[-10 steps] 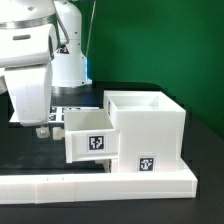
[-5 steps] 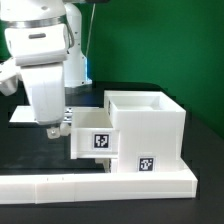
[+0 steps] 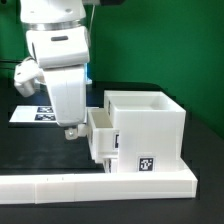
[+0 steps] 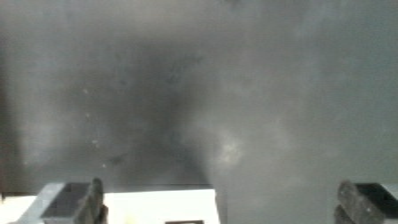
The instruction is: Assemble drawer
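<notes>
in the exterior view, the marker board (image 3: 42, 113) lies flat on the black table (image 3: 40, 155), behind and to the exterior view's left of the gripper (image 3: 71, 132). the gripper hangs low over the table on the white arm (image 3: 58, 60), its fingertips just beside the front face of the drawer (image 3: 103, 137). the drawer sits immediately to the exterior view's right of the gripper, most of it inside the casing (image 3: 150, 130), only its front end sticking out. the low white border wall (image 3: 95, 183) runs in front of both. in the wrist view the fingers (image 4: 68, 205) stand spread well apart with nothing between them, the drawer's white edge (image 4: 164, 208) low between them.
</notes>
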`<state>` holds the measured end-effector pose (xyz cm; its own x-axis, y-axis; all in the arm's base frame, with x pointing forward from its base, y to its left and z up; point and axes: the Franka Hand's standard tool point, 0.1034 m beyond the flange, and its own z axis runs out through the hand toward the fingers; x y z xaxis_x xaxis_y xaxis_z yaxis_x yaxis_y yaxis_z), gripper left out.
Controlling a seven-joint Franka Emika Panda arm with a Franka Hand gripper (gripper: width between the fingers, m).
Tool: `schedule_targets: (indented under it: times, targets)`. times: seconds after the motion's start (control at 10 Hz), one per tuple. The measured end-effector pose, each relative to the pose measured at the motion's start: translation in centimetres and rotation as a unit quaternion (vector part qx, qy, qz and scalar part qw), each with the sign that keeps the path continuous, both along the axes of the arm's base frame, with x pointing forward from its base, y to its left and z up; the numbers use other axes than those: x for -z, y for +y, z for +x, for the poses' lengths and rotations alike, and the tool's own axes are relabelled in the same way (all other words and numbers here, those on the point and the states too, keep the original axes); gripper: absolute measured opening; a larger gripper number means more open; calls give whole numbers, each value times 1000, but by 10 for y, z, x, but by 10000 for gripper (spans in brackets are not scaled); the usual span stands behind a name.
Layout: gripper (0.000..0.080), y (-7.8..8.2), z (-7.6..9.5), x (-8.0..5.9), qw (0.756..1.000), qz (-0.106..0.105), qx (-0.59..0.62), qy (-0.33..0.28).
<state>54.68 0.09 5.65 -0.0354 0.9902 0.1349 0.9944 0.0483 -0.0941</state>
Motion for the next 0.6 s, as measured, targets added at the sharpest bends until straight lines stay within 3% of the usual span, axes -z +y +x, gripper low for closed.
schedule_targets:
  times: [0.3, 0.6]
  targets:
    - [649, 15, 2, 2, 1000, 0, 14, 3]
    - [649, 7, 0, 1, 1000, -2, 22, 4]
